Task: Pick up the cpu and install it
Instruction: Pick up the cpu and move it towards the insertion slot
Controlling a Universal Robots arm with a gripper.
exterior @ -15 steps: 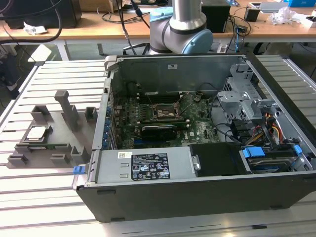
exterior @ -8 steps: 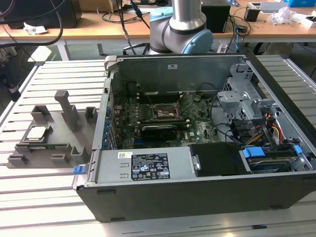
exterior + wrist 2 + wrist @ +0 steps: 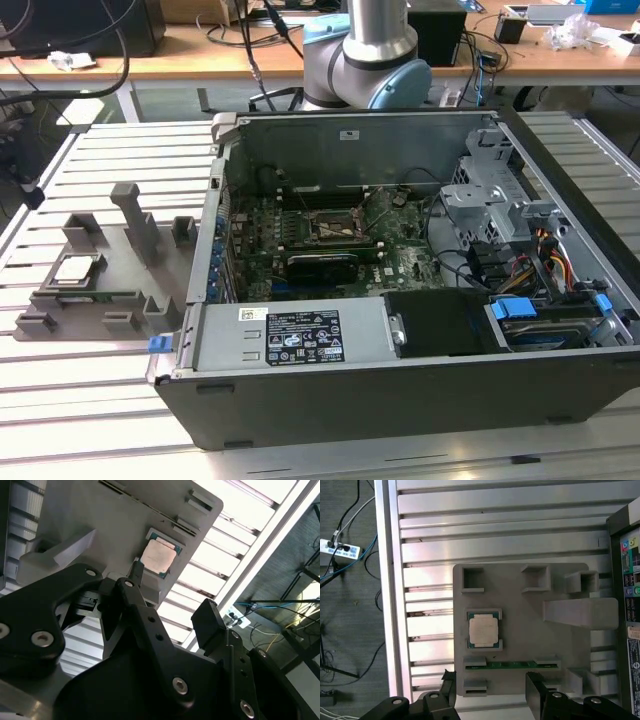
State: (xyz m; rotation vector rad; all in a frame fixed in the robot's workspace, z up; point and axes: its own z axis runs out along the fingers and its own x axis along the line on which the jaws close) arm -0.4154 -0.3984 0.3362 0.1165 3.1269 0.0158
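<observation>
Hovering over the grey fixture tray (image 3: 520,645), the gripper (image 3: 492,692) had its fingers (image 3: 536,692) wide and empty; the cpu (image 3: 483,631) lay ungrasped there, pickup and installation both undone.

cpu (image 3: 159,557) lying in grey fixture tray (image 3: 100,510), jaws spread, slatted table (image 3: 210,565)

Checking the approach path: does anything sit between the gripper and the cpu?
Nothing visible does. The cpu lies uncovered on the grey fixture tray, and the open gripper hangs over that tray with only air between them.
</observation>
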